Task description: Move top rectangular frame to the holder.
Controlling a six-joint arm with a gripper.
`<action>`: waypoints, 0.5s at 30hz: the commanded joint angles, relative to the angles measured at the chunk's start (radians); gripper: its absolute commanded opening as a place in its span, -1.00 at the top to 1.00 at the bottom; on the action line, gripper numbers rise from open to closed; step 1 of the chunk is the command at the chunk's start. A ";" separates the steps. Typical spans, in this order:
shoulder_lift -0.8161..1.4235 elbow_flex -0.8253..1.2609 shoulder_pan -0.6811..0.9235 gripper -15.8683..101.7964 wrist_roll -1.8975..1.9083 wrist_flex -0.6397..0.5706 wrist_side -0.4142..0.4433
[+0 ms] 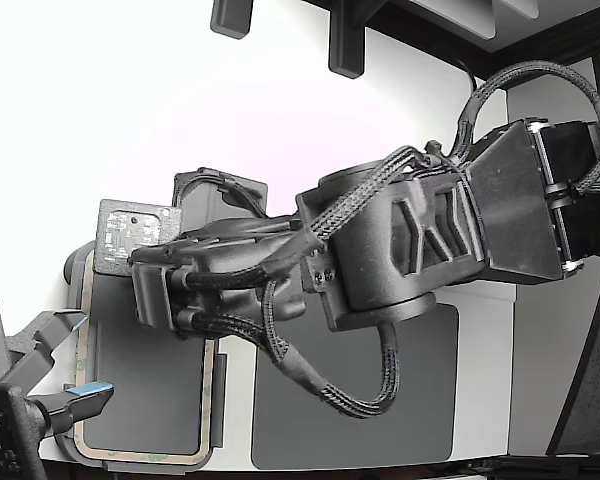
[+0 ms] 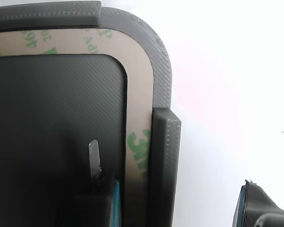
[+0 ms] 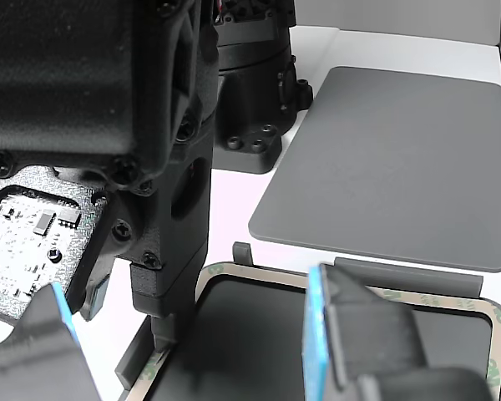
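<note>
From here I read the gripper [image 2: 177, 201] as spread wide and holding nothing. In the wrist view one finger [image 2: 100, 191], with a thin metal blade on it, hangs over the dark centre just inside the frame [image 2: 138, 94]. The other finger shows well apart from it, out over the bare white worktop [image 2: 227, 94]. The frame's side strip and a raised tab of the holder [image 2: 158, 61] lie between the two, below the gripper. The frame lies flat inside that grey tray. Its rounded corner follows the tray's corner, and I see no part of it lifted or tilted. The tray has the raised edge tabs, so I take it for the holder. On that reading the placing looks done, the frame is seated, and all that is left is for me to pull the arm up and clear. I can't rule out that this is the place to pick from, with the lift not yet begun, because no second tray shows in any view. I also can't tell whether the blade touches the surface under it. The solid dark mat [image 1: 420, 400] lies on the worktop beside the gripper, apart from the tray and carrying nothing. A second gripper [image 1: 80, 395] with blue pads hangs near the tray's far end, also empty as far as I can see.
</note>
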 commanded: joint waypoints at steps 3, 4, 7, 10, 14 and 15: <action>0.038 -0.041 -0.012 -0.97 -0.018 0.006 0.006; 0.046 -0.041 -0.011 -0.97 -0.020 0.008 0.011; 0.094 -0.023 -0.006 -0.97 -0.040 0.008 0.021; 0.172 0.031 -0.008 -0.97 -0.087 -0.011 0.015; 0.344 0.176 -0.029 -0.97 -0.069 -0.114 -0.009; 0.405 0.233 -0.037 -0.97 -0.060 -0.150 -0.006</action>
